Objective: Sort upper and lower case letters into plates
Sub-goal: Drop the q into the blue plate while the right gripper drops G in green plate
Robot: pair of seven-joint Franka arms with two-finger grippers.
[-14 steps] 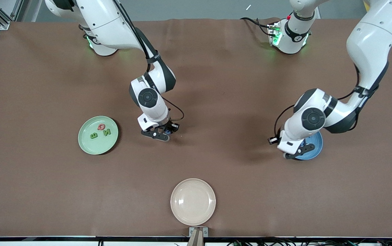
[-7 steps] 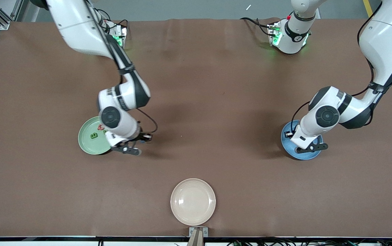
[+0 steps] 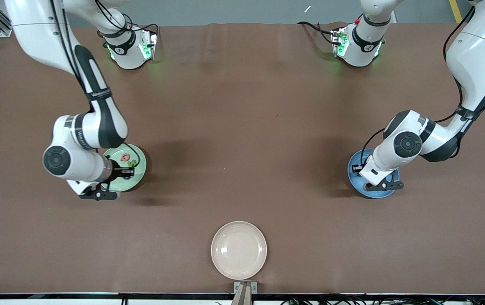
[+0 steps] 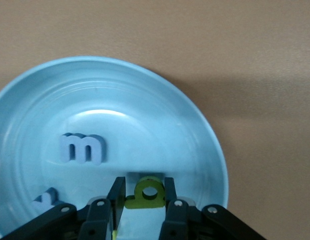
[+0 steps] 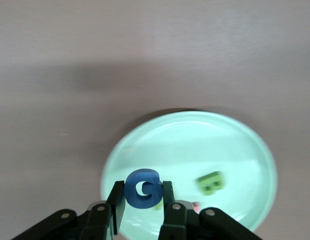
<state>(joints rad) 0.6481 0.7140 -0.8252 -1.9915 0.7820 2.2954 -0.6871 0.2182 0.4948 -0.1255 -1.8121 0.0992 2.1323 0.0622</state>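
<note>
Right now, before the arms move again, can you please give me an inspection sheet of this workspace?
Surface: brown table, flat.
Job's things: pale green plate holds a green B and a red letter; blue plate holds a blue m and part of another blue letter.
Clutter: cream plate, nearest the front camera, holds nothing.
Grippers: right gripper over the green plate, jaws shut on a blue G; left gripper over the blue plate, jaws shut on a green letter.
Cables: black cables along both arms.
Surroundings: grey floor past the arm bases.
</note>
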